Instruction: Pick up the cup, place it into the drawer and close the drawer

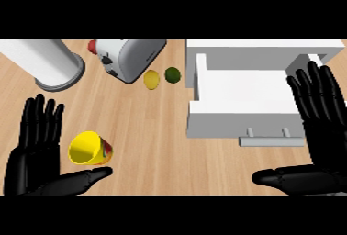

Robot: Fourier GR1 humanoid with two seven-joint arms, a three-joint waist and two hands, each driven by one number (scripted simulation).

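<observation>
Yellow cup stood upright on wooden table, near left, mouth facing up. Left hand beside it, fingers straight, thumb below cup, not touching. Right hand spread flat over open white drawer at right. Toaster, lemon, lime, white cylinder far side.

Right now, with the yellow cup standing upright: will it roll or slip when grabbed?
The cup stands upright, mouth facing up, so a nudge from the left hand would probably slide or tip it. It looks rigid, likely light. Its smooth, tapered wall may slip toward the narrow base.
</observation>
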